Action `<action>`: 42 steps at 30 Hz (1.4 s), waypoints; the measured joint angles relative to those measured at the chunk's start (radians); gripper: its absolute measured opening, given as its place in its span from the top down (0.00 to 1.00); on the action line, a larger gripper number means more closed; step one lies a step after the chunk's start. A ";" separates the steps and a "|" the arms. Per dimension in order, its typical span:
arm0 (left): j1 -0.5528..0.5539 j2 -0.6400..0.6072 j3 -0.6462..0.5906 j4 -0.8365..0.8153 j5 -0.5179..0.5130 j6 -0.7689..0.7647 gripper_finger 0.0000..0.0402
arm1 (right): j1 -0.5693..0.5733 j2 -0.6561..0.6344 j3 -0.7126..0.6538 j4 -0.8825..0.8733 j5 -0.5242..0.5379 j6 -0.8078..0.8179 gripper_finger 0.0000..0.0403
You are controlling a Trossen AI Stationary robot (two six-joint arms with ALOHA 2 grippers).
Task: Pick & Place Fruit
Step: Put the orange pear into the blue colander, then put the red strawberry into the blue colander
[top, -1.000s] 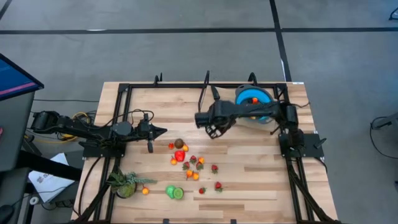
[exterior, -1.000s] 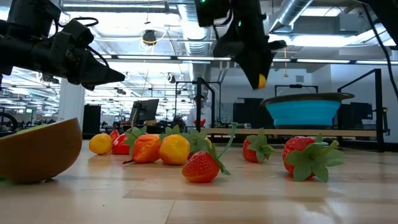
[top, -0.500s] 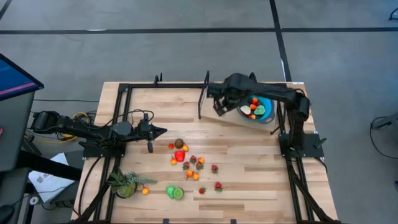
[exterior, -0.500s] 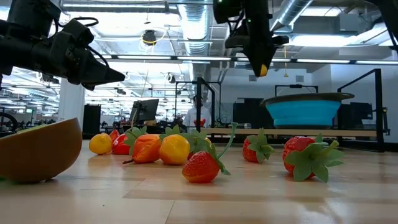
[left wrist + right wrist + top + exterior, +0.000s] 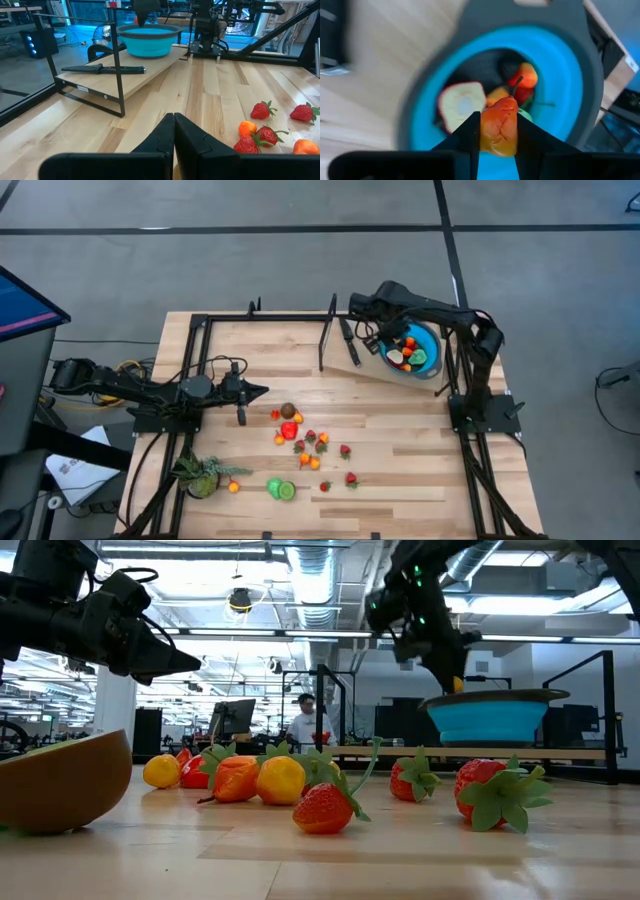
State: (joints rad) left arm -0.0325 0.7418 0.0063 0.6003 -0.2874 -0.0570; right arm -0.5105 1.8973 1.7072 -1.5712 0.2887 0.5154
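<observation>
My right gripper (image 5: 498, 120) hangs over the blue bowl (image 5: 432, 340), shut on a small orange-yellow fruit (image 5: 500, 127). The bowl stands on a raised board at the table's far right and holds several fruits (image 5: 522, 80). More small fruits (image 5: 303, 438), red, orange and yellow, lie loose on the wooden table's middle, with strawberries (image 5: 325, 808) nearest the low camera. My left gripper (image 5: 262, 390) hovers shut over the table's left half, its tips (image 5: 174, 117) pointing toward the fruits and holding nothing. My right gripper pinches the orange-yellow fruit by two opposite sides (image 5: 485, 131) between its two fingers. The fingers come from above, pointing steeply down. The fruit's stem end (image 5: 514, 89) sticks out past the fingertips. It hangs clear of everything, above the bowl's opening.
A black-handled knife (image 5: 102, 69) lies on the raised board beside the bowl. A spiky green plant (image 5: 200, 475) and green fruit halves (image 5: 281, 489) sit near the front left. A brown half shell (image 5: 60, 780) lies close to the low camera. Black frame posts (image 5: 325, 340) stand along the far edge.
My right gripper has swung from above the table's middle toward the far right corner, carrying the orange-yellow fruit at about the same height, and now stands over the blue bowl. It has stayed shut on the fruit.
</observation>
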 joint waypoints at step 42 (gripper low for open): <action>0.000 0.000 0.000 0.000 0.000 0.000 1.00 | 0.407 -0.398 -0.443 0.697 0.053 -0.143 0.94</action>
State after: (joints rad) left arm -0.0326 0.7418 0.0063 0.5999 -0.2874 -0.0570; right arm -0.1039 1.4989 1.2646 -0.8744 0.3416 0.3724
